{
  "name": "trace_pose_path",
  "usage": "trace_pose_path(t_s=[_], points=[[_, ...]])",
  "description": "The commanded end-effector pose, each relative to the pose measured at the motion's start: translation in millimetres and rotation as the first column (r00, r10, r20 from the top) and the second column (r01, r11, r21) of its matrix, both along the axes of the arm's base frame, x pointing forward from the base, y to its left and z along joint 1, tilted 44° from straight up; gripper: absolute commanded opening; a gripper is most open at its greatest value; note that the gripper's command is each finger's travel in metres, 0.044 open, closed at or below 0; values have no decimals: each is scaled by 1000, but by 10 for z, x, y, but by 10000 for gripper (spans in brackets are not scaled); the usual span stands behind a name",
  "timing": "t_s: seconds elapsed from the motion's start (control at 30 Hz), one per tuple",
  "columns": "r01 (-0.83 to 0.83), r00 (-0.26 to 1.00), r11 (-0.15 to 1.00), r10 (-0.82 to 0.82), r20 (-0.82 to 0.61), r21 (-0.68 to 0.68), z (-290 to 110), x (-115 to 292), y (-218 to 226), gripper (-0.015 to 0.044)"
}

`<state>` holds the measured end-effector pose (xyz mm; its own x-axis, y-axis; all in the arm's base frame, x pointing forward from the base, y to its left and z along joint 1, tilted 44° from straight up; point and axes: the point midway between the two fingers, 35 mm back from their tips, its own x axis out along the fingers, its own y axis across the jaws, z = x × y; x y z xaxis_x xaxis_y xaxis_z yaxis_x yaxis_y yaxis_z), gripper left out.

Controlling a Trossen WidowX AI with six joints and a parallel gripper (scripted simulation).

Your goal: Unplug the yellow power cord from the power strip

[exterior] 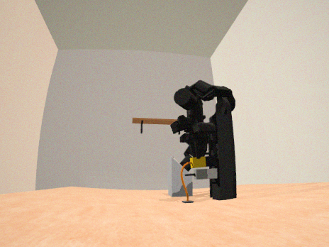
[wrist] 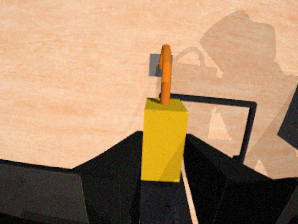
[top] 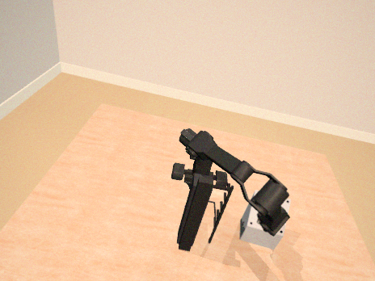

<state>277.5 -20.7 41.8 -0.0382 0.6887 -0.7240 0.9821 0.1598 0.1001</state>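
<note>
Near the bench's middle, plug: yellow plug (wrist: 164, 137) clamped in the jaws, seemingly just above the grey power strip (exterior: 203, 173).
Cord: orange cord (exterior: 183, 181) drooping to the bench.
Risk: releasing here, the plug may drop onto the strip.

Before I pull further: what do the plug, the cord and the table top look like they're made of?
Plug: a plain yellow block with a matte, even surface, likely hard plastic; the gripper is shut on it. Cord: smooth orange and curved, probably rubber or vinyl sheathing. Table top: pale streaky grain, looks like light wood or laminate, matte.
</note>
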Motion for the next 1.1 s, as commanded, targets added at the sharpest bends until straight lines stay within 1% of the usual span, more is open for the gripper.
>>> trace_pose_path(t_s=[0.0,0.73,0.83,1.07], points=[[-1,1000,1000,1,-1,0,-3,1,-6,0],[2,1000,1000,-2,-1,-3,-206,85,-256,0],[3,1000,1000,-3,-2,2,-183,64,-181,79],[4,1000,1000,-4,-2,2,-181,62,-175,262]])
